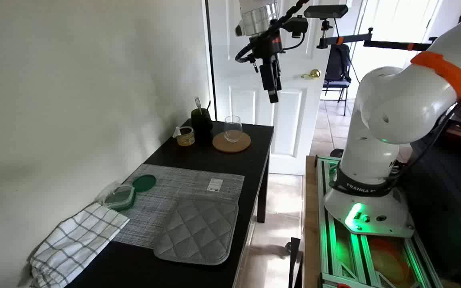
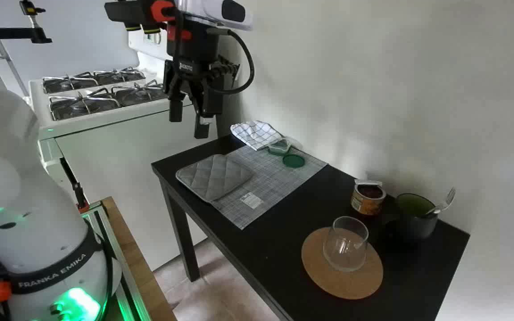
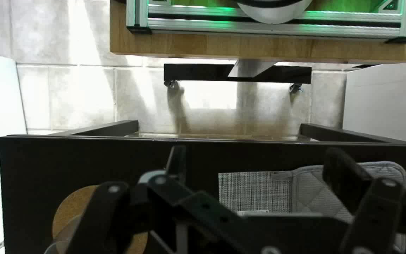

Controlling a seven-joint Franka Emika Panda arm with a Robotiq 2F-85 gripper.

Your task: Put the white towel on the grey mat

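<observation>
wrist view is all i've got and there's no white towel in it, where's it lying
Observer: In both exterior views the white towel lies crumpled on the table, on the side near the wall.
Operator: anything crowding it
Observer: A clear container with green on it sits right beside the towel; whether they touch is hard to tell.
Operator: so does the towel reach the quilted mat i can half see
Observer: No, the towel and the quilted grey mat lie apart, with a strip of the woven placemat showing between them.
</observation>
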